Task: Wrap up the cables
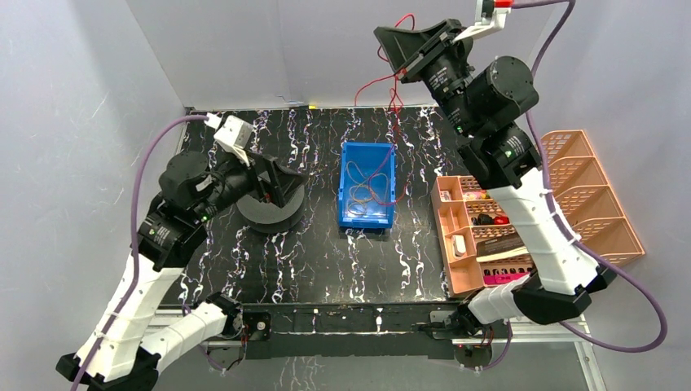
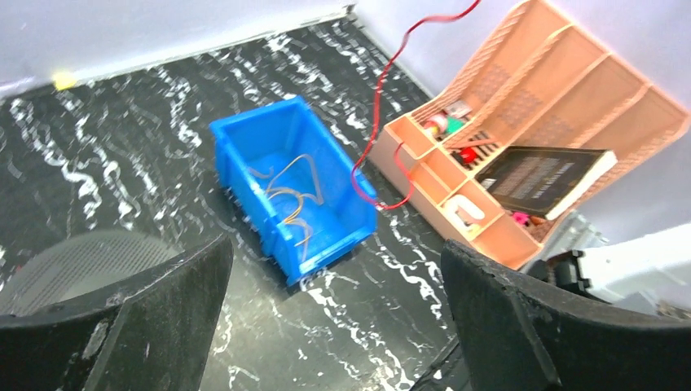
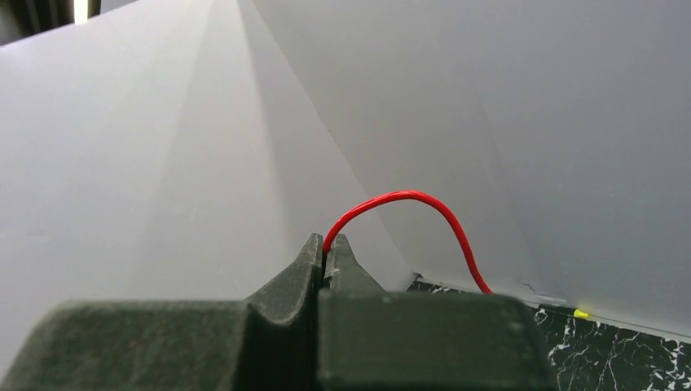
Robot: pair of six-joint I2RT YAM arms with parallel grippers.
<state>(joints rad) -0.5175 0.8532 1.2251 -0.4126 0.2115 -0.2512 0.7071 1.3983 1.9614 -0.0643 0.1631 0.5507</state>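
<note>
A bright red cable [image 1: 393, 106] runs from my raised right gripper [image 1: 381, 34] down into the blue bin [image 1: 352, 159] at the table's middle. The right gripper [image 3: 327, 244] is shut on the red cable's end [image 3: 407, 195], high up near the back wall. Pale tan cables [image 1: 364, 192] lie looped inside the bin; they also show in the left wrist view [image 2: 289, 191]. I cannot make out a yellow cable. My left gripper [image 1: 287, 184] is open and empty [image 2: 334, 244], left of the bin [image 2: 244, 130], above a black round disc [image 1: 269, 214].
A peach organizer tray [image 1: 453, 273] with small items and a dark book stands right of the bin, with a peach slotted basket [image 1: 599, 191] beyond it. The red cable [image 2: 379, 106] hangs between the bin and the tray [image 2: 570, 90]. White walls enclose the back and sides.
</note>
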